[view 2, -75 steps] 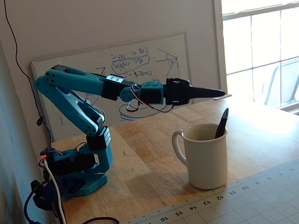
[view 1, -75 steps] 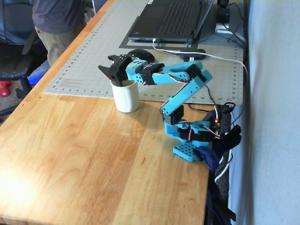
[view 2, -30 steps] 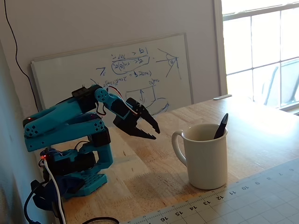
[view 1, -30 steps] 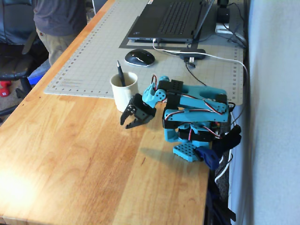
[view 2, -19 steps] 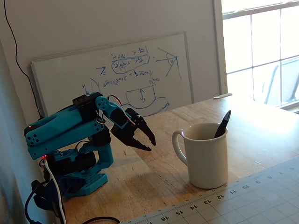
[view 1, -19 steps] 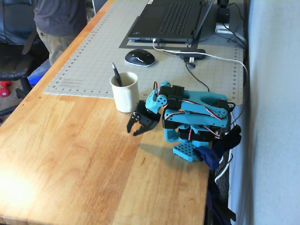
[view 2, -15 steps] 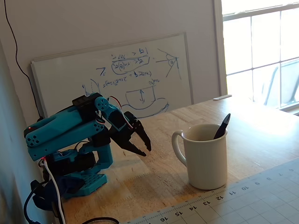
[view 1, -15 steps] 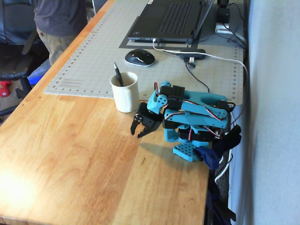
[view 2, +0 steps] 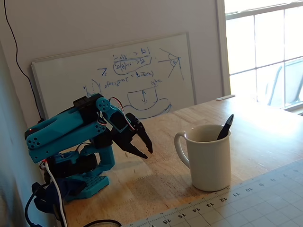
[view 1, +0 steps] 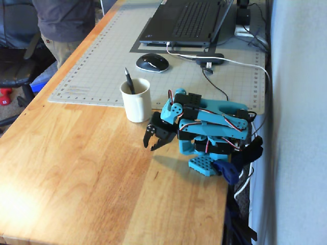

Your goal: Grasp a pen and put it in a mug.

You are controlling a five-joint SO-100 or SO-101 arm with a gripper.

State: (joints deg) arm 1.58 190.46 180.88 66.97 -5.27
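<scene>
Pen (view 1: 129,81) stands in the mug (view 1: 137,101), leaning against the rim, tip end poking above it; in the other fixed view the pen (view 2: 225,127) rests against the right side of the mug (view 2: 208,158). By my reading the placing is done. My gripper (view 1: 152,145) hangs folded low, just right of the mug in this fixed view, fingers parted and holding nothing; the side-on fixed view shows my gripper (view 2: 147,152) pointing down toward the wooden table (view 1: 76,173), apart from the mug's handle. Risks from here: my arm sits close to the mug, so any swing toward it could clip the handle or wall and tip it, spilling the pen. The pen leans loosely, so a knock could roll it round the rim. The mug stands on the wood just off the edge of the cutting mat (view 1: 97,61). Cables (view 1: 240,64) run near my base; a snag could jerk me.
</scene>
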